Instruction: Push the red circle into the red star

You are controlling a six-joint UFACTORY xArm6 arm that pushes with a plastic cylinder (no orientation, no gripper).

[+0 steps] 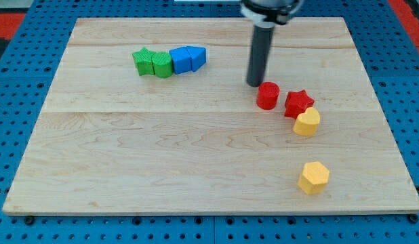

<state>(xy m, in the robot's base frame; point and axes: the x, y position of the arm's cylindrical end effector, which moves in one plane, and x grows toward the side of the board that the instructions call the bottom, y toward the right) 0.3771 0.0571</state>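
Item: table [128, 169], pale wooden board on a blue pegboard, seen whole

Jaws: none fitted, so nothing opens, closes or is held; the arm ends in a dark rod. My tip [255, 83] rests on the table in the upper right quarter, just beside the red circle on its upper-left flank; whether it touches cannot be told

Task pieces: red circle [267, 95], an upright cylinder, right of the table's centre, nearer the top edge than the bottom. Red star [298, 103] just beside it toward the right edge, a narrow gap apparently between them. Tip, circle and star lie roughly in one line, a placing that suits a push toward the lower right; judged close to completion

Other pieces: yellow block, heart-like [306, 123], touching or nearly touching the star's lower side, likely to be nudged if the star shifts. Yellow hexagon [313, 177] near the bottom right corner, well apart. Toward the top left, a touching row: green star [143, 60], green block [162, 65], blue block [180, 60], blue block, wedge-like [196, 57]
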